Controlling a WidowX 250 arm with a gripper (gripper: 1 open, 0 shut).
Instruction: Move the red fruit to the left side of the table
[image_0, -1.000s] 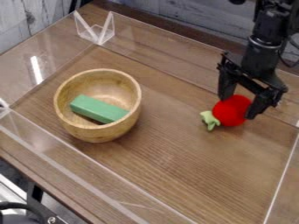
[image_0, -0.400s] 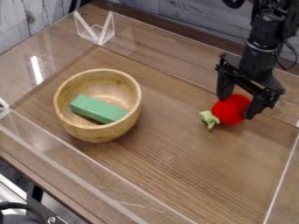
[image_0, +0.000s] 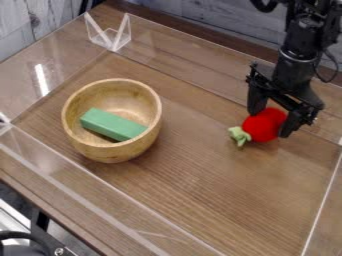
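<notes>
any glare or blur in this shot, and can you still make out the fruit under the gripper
Camera view: soft, even light, faint shadows only; pale glare streaks on the clear walls at left and on the table along the back; low resolution, slightly soft throughout, no motion blur; the red fruit reads clearly between the open gripper fingers, green stem visible; bowl and green block are sharp enough.

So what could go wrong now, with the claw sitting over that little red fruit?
The gripper is open, its fingers straddling the red fruit. The fruit is round, so it might squirt out sideways if the fingers close off-centre. It lies close to the clear wall at the table's back edge and could roll against it. On the way left, the wooden bowl with its green block stands in the path.
</notes>
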